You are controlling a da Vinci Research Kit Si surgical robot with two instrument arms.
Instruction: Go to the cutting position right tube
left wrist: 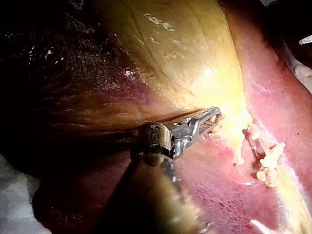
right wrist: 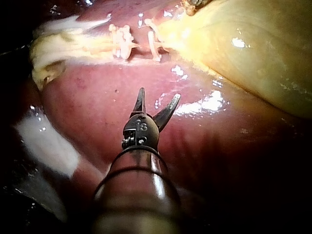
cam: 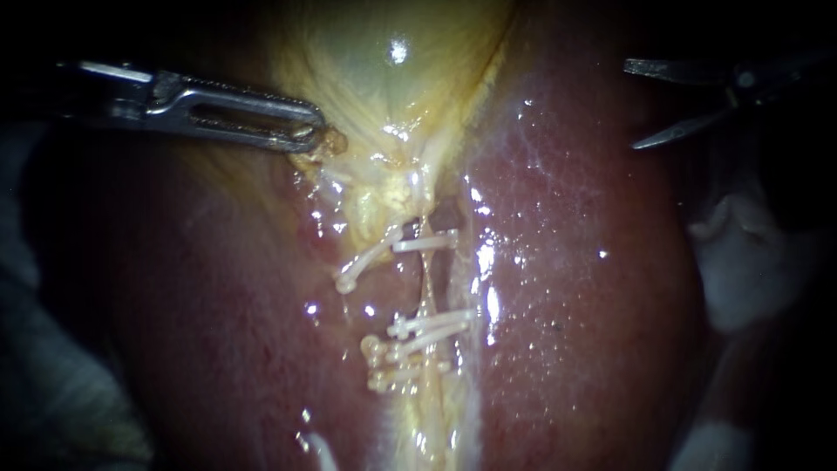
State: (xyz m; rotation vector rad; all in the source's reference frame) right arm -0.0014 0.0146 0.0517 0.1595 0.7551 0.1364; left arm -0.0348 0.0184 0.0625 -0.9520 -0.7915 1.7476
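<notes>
The yellowish gallbladder [cam: 384, 78] lies at the top centre on the red liver [cam: 575, 288]. My left instrument [cam: 307, 133] has its jaws shut on a fold of gallbladder tissue at the neck; the left wrist view shows the same hold [left wrist: 210, 118]. Below the neck, white clips [cam: 425, 243] cross the tissue, with several more clips [cam: 418, 336] lower down. A thin pale tube [cam: 426, 283] runs between the two groups. My right instrument [cam: 633, 105] hovers at the upper right with its blades open, well away from the clips. In the right wrist view its blades [right wrist: 159, 95] stand over bare liver, short of the clips [right wrist: 122, 41].
White gauze [cam: 750, 253] lies beside the liver's right edge and shows beside my right instrument [right wrist: 46, 141]. Wet liver surface [right wrist: 97, 97] stretches between the blades and the clipped strip of yellow tissue [right wrist: 73, 48].
</notes>
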